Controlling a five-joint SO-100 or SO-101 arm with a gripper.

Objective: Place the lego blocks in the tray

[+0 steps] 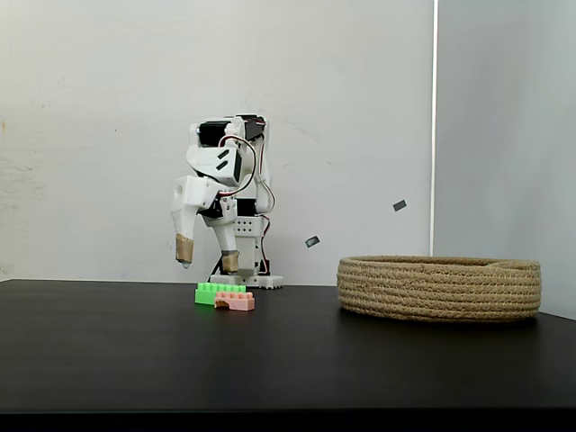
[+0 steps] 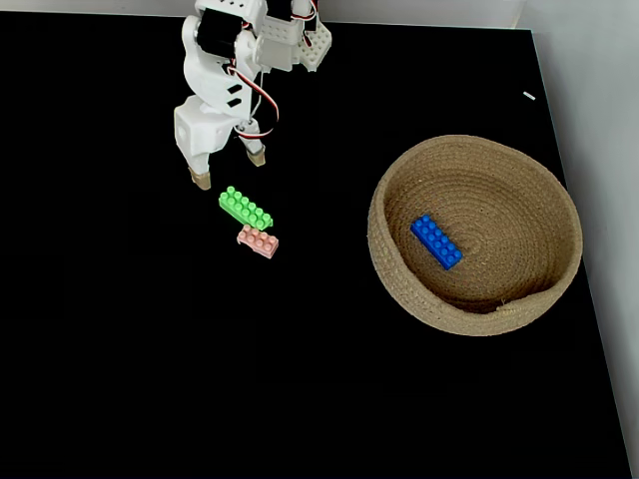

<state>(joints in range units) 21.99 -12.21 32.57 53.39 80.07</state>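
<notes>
**One brick in, two waiting**

The blue brick lies inside the rope basket. The green brick and pink arch brick sit touching on the black table, at the basket's nine o'clock. The gripper hangs spread and empty just beyond them, at eleven o'clock, likely lining up on the green one.

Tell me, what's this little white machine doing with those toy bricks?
It's sorting lego blocks into the rope tray. The blue block already lies inside. The green block and pink block sit side by side on the black table. The gripper hangs open, holding nothing, beside the green one.
</notes>
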